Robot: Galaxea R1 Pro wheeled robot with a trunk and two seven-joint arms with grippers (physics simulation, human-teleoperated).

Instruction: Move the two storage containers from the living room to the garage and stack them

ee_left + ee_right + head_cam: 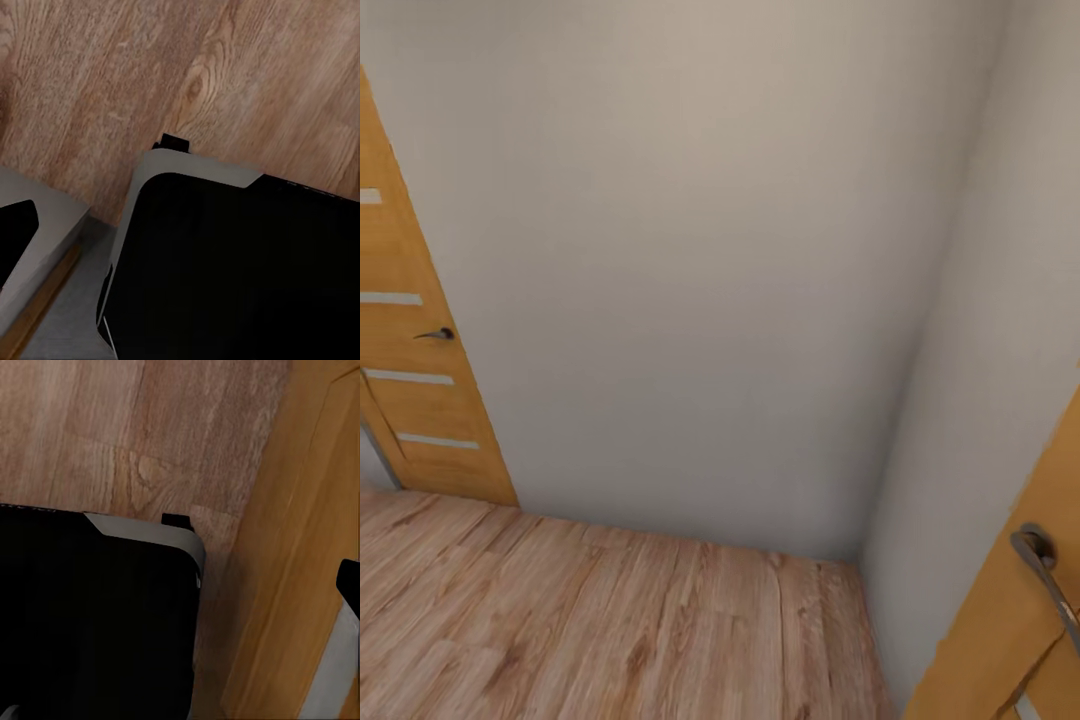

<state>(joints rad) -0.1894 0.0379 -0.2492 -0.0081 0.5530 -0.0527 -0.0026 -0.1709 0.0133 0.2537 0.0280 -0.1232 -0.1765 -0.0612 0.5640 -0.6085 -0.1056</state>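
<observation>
No bins around, just a white wall, plank floor and two wooden doors. Can't tell either tool's state. I'd guess thin-walled bins are light, so grab the rims.

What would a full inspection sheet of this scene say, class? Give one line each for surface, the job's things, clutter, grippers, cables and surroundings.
Surface: light wood plank floor, bare where visible.
Job's things: nothing seen.
Clutter: nothing seen.
Grippers: nothing seen; the wrist views look down on the robot's black and grey base over the planks.
Cables: nothing seen.
Surroundings: plain white wall meeting a second wall at a corner; wooden door with a dark handle at left; another wooden door with a metal handle at right, close to the base.
</observation>
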